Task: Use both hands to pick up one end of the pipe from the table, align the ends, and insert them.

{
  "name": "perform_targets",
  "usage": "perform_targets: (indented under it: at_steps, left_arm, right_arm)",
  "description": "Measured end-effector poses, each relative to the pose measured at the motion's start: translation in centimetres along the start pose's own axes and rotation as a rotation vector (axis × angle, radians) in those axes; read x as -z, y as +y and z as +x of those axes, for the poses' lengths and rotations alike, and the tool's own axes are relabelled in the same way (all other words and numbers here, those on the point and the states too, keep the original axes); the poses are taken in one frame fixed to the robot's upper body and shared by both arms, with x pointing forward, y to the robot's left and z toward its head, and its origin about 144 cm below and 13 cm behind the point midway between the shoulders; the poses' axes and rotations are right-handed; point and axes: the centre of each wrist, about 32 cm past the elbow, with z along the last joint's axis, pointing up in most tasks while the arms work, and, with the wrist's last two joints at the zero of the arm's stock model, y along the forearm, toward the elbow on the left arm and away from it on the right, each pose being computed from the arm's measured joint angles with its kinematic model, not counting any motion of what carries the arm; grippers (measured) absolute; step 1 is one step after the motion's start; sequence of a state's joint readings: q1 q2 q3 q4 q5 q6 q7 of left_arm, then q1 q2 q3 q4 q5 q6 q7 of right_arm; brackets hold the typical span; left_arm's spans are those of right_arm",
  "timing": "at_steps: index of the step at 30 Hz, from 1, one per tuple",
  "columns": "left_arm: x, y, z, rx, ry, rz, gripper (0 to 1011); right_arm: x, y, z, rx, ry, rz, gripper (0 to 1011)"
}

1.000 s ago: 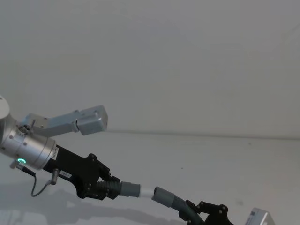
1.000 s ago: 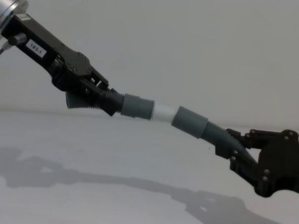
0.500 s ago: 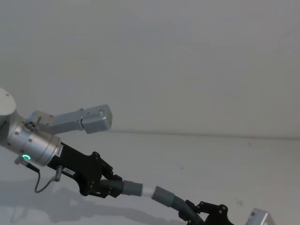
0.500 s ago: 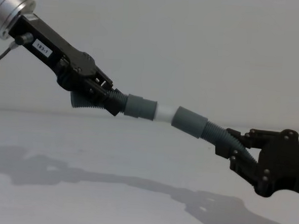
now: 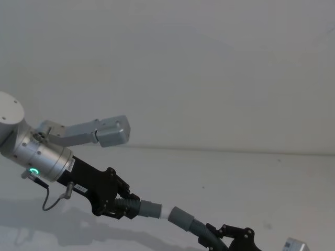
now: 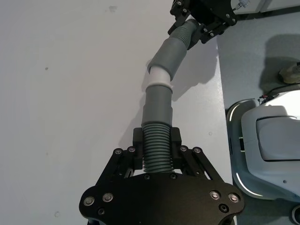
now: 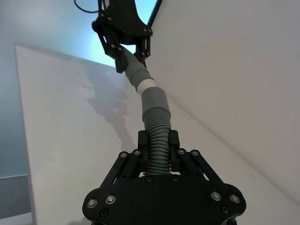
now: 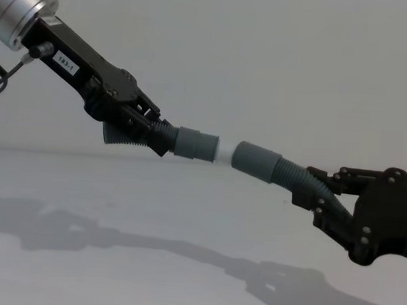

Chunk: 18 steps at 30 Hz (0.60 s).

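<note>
Both pipe pieces hang in the air above the white table (image 8: 117, 209). My left gripper (image 8: 151, 131) is shut on the ribbed body of the left piece (image 8: 164, 132), whose smooth cuff (image 8: 196, 144) ends in a white tip (image 8: 224, 152). That tip sits partly inside the hollow cuff (image 8: 256, 160) of the right piece, with a short white band showing. The right gripper (image 8: 310, 191) is shut on the ribbed body of the right piece (image 8: 290, 176). The head view shows the left gripper (image 5: 125, 204), the joint (image 5: 164, 213) and the right gripper (image 5: 220, 234). The wrist views show each own gripper (image 6: 157, 140) (image 7: 158, 140) clamped on ribs.
A silver-grey arm link (image 5: 99, 130) juts out above the left arm. A thin black cable (image 5: 49, 201) loops under the left wrist. The robot's white-and-grey base (image 6: 262, 140) lies beside the table in the left wrist view. A small pale box (image 5: 293, 244) sits at the lower right.
The left gripper has moved right, toward the right piece. The white tip has slid further into the hollow cuff and its visible band is narrower. The right gripper has hardly moved.
</note>
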State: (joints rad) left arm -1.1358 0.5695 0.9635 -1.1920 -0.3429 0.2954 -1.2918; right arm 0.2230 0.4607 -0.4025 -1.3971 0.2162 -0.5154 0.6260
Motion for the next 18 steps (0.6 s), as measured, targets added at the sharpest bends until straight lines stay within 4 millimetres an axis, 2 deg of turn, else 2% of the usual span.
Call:
perform_targets:
  at_steps: [18]
  left_arm:
    - [-0.70,-0.18,0.92,0.056,-0.027,0.022,295]
  right_arm:
    - [-0.12,-0.23,1.00,-0.065,-0.031,0.053,227]
